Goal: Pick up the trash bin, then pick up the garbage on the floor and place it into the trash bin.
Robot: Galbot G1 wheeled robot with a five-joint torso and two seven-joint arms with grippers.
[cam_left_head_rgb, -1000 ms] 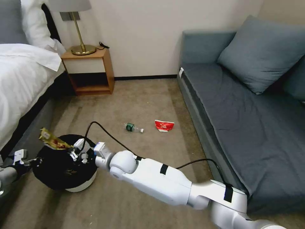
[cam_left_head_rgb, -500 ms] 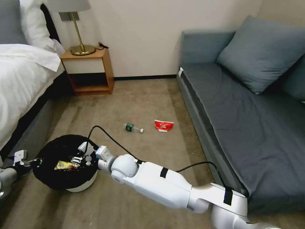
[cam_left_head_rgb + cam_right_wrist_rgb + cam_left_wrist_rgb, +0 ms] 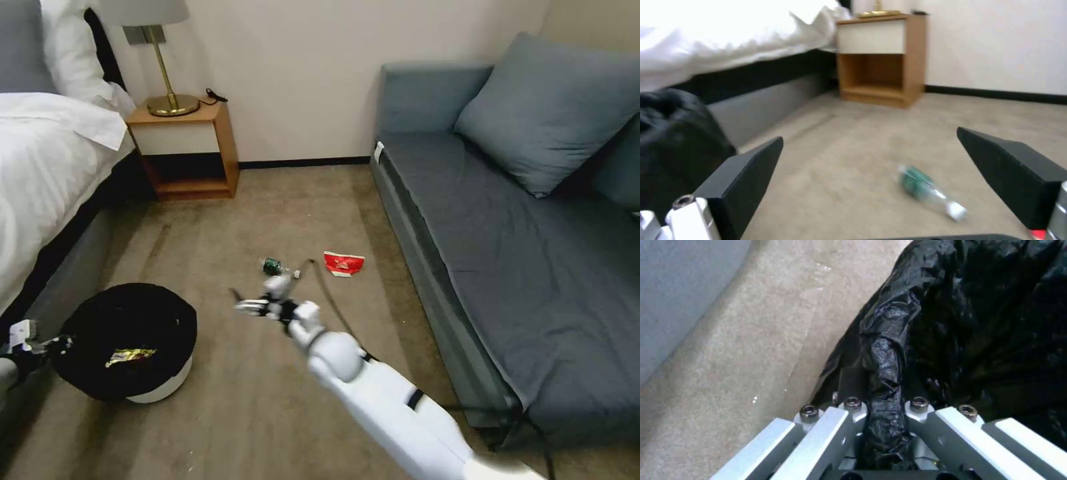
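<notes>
The trash bin [image 3: 160, 389] is white with a black bag [image 3: 973, 323] folded over its rim and stands on the carpet beside the bed. A gold-yellow wrapper [image 3: 130, 355] lies inside it. My left gripper [image 3: 59, 345] is shut on the bin's bagged rim [image 3: 882, 400]. My right gripper [image 3: 260, 299] hangs open and empty over the carpet, right of the bin and just short of the small clear bottle [image 3: 277, 267] with a green label. In the right wrist view the bottle [image 3: 929, 191] lies between and beyond the open fingers [image 3: 751, 166]. A red-and-white packet [image 3: 344, 263] lies right of the bottle.
A bed [image 3: 47, 173] runs along the left and a grey sofa [image 3: 520, 253] along the right. A wooden nightstand [image 3: 187, 150] with a brass lamp [image 3: 167, 67] stands against the far wall. Open carpet [image 3: 293, 200] lies between them.
My right gripper let the gold wrapper drop into the bin, then swung right, away from the bin and toward the bottle. The left gripper kept its hold on the rim.
</notes>
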